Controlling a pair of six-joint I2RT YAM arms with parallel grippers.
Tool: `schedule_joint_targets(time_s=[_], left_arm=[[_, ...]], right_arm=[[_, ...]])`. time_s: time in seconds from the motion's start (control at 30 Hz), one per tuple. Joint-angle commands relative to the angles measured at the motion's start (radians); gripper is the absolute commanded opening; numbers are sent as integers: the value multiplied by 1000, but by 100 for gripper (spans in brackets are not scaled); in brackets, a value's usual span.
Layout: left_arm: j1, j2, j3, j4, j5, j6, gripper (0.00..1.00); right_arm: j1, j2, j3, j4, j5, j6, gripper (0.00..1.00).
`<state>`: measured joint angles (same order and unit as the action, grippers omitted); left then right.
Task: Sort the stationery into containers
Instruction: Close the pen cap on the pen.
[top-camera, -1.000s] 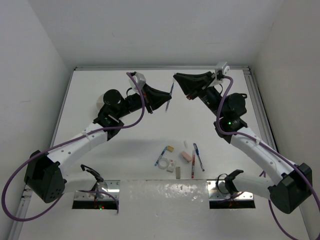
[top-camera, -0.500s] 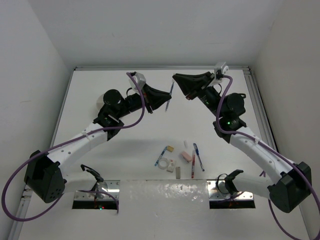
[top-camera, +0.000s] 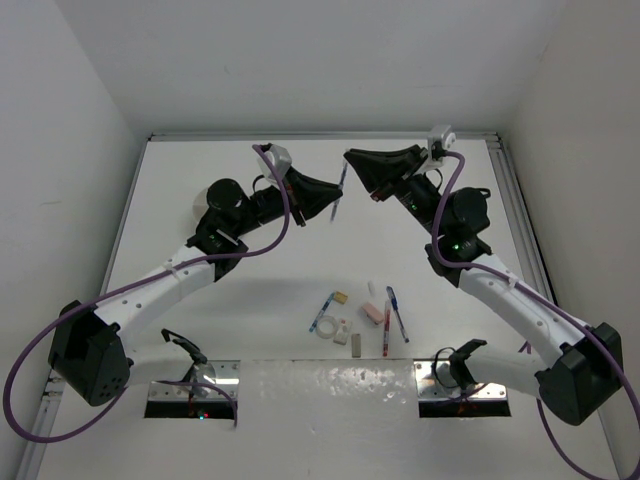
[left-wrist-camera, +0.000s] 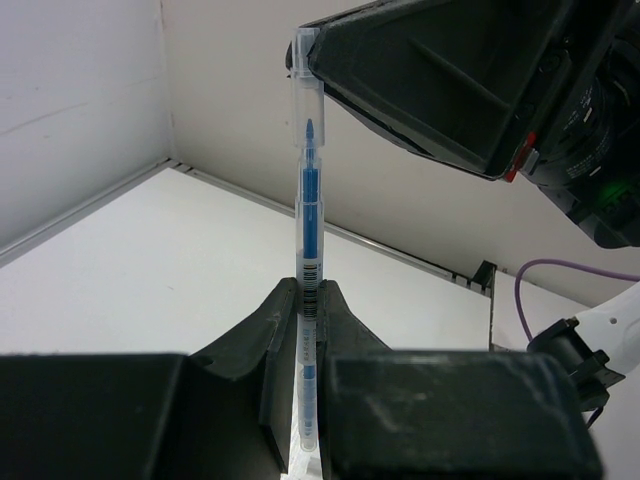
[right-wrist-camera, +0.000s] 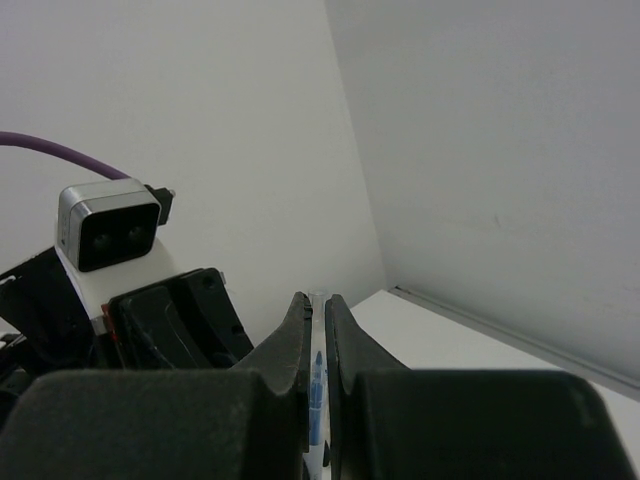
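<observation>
Near the top middle of the frame, the left gripper (top-camera: 331, 203) clamps a blue pen (top-camera: 340, 190) upright. The right gripper (top-camera: 348, 158) pinches its top end. Other stationery (top-camera: 360, 315) lies on the desk (top-camera: 280, 290) below.

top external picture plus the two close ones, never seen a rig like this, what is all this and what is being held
These are two robot arms bolted at the near edge of a white table. The wide picture comes from a fixed camera above and behind them, so their bases sit at the bottom. The other two come from a small camera on each wrist, looking along that arm's own fingers. The left arm's fingers and the right arm's fingers both pinch one blue pen in the air, left low on the barrel, right at its clear top. Near the bases lies loose stationery: a red pen, a pink eraser, a tan block, a clear tape ring.
</observation>
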<state>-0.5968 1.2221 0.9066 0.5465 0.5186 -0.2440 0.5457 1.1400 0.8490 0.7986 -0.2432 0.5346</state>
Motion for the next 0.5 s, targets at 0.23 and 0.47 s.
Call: schedule_joint_targets(time_s=[0.23, 0.47], left_arm=[[-8, -19, 18, 85, -12, 25, 0], [2, -16, 23, 119, -43, 15, 0]], right_arm=[[7, -6, -37, 51, 10, 27, 0], [11, -2, -59, 51, 10, 28, 0]])
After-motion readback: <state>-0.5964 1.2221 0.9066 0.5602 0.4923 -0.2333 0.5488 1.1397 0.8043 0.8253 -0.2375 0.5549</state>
